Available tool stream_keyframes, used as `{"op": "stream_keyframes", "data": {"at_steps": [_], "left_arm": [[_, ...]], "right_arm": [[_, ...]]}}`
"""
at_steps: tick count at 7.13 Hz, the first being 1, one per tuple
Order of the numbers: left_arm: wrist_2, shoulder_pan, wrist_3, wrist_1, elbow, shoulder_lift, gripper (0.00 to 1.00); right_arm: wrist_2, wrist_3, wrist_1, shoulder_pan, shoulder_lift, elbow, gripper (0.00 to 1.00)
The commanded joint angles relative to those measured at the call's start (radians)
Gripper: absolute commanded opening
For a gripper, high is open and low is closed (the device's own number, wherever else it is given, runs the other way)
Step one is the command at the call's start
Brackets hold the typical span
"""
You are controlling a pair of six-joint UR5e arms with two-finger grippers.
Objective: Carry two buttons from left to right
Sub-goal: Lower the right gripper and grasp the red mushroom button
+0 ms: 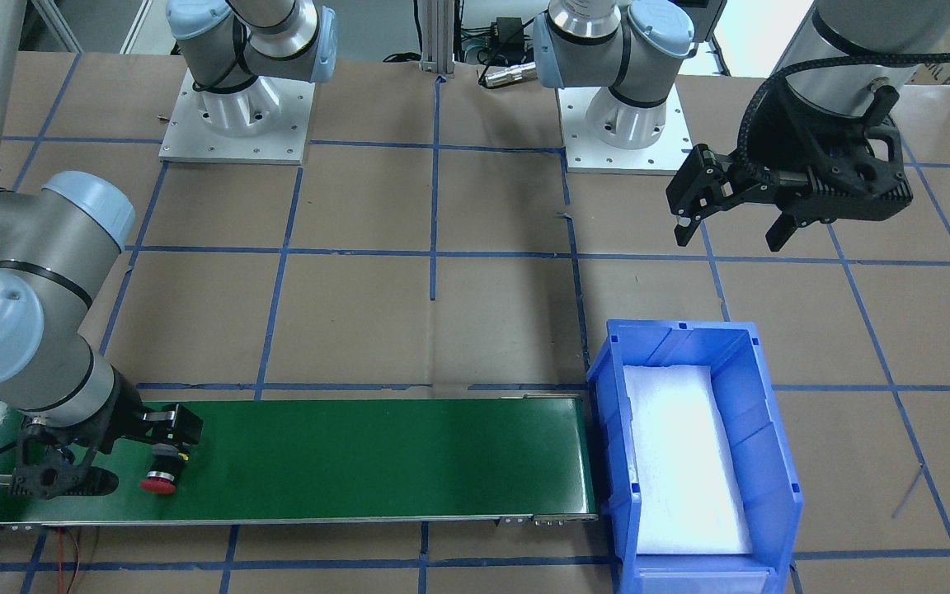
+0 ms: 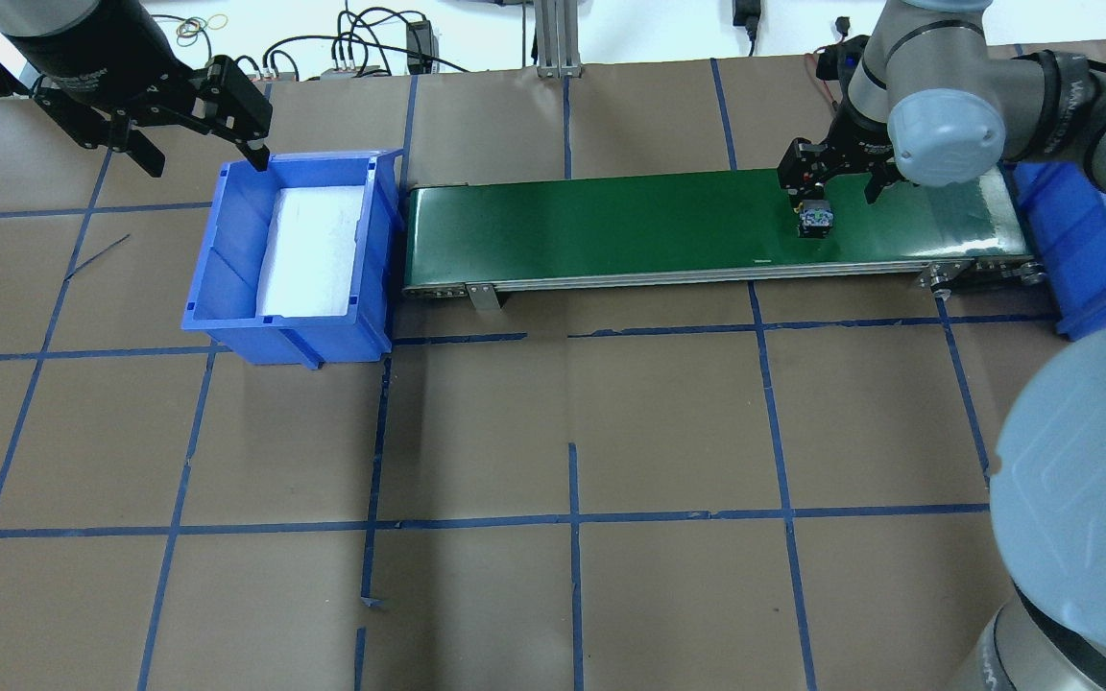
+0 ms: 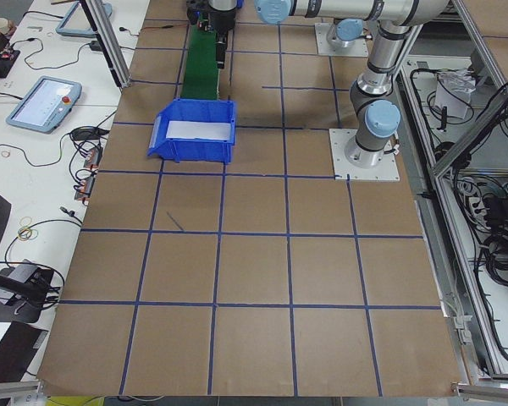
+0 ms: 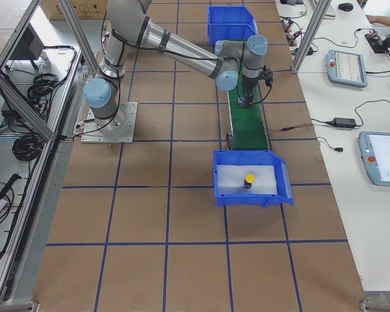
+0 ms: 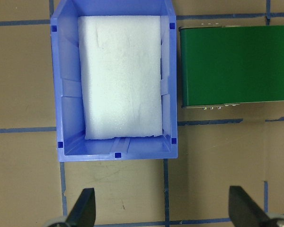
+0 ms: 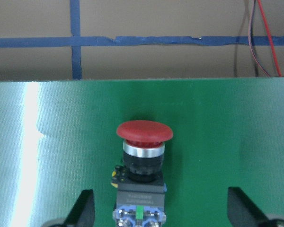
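Jaws of my right claw (image 6: 162, 210) gape empty astride the red button (image 6: 143, 142) at the belt's (image 1: 376, 454) right end, ready, I judge, to carry it to the yellow button (image 4: 249, 178) binned just beyond; left claw (image 5: 163, 208) hangs open, empty.

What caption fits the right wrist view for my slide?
Red-capped button on the green belt, between the open fingers of the right gripper.
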Motion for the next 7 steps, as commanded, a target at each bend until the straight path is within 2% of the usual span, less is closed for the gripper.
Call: {"op": "stream_keyframes", "data": {"at_steps": [1,2,3,4,6,7], "left_arm": [[0.0,0.0,0.0,0.0,0.001,0.0,1.0],[0.0,0.0,0.0,0.0,0.001,0.0,1.0],[0.0,0.0,0.0,0.0,-0.001,0.0,1.0],[0.0,0.0,0.0,0.0,0.001,0.0,1.0],[0.0,0.0,0.0,0.0,0.001,0.0,1.0],[0.0,0.0,0.0,0.0,0.001,0.0,1.0]], "right_arm": [[-0.009,0.001,-0.02,0.001,0.025,0.004,0.94],[-0.013,0.001,-0.017,0.001,0.03,0.005,0.82],[-0.018,0.001,-0.014,-0.001,0.031,0.004,0.6],[-0.018,-0.001,-0.012,-0.001,0.031,0.002,0.33],[-0.019,-0.001,-0.012,-0.002,0.03,-0.01,0.23],[-0.033,-0.002,-0.011,-0.013,0.022,-0.028,0.21]]}}
